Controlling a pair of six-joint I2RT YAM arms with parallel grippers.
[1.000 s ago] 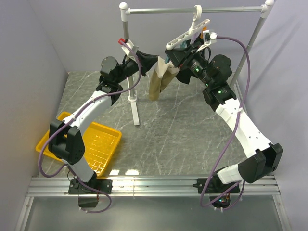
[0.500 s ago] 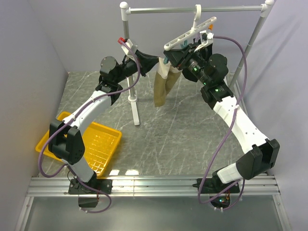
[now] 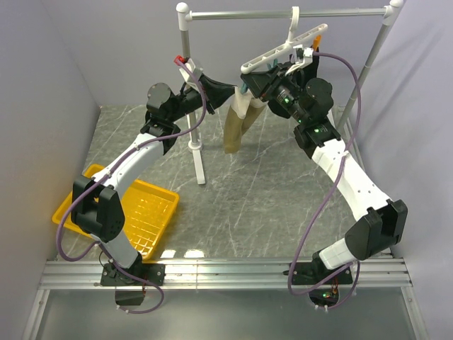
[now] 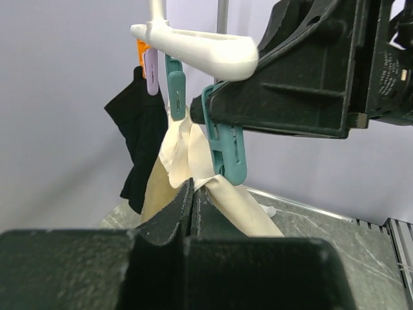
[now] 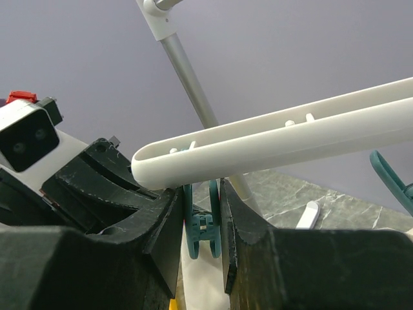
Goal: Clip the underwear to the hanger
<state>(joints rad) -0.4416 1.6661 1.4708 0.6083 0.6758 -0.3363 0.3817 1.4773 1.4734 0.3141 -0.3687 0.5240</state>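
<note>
The white hanger (image 3: 276, 53) hangs slanted by its hook from the rail. The tan underwear (image 3: 236, 127) hangs below its low end. My left gripper (image 3: 228, 93) is shut on the underwear's top edge; in the left wrist view (image 4: 194, 187) the cream and tan fabric (image 4: 245, 206) comes out between the closed fingers, just under a teal clip (image 4: 227, 145). My right gripper (image 3: 253, 83) is shut on that teal clip (image 5: 204, 226), one finger pressing each side under the hanger bar (image 5: 290, 135). Cream fabric (image 5: 200, 278) shows below the clip. Whether the clip grips the fabric is unclear.
The silver rail (image 3: 283, 14) stands on a pole (image 3: 196, 134) mid-table. A yellow basket (image 3: 152, 212) lies front left. A black garment (image 4: 139, 126) hangs by purple (image 4: 150, 68) and orange clips farther along the hanger. The pole's white foot (image 5: 308, 215) lies on the table.
My right gripper and the hanger have shifted slightly. The underwear has swung in and now hangs straighter. My left gripper keeps its hold.
</note>
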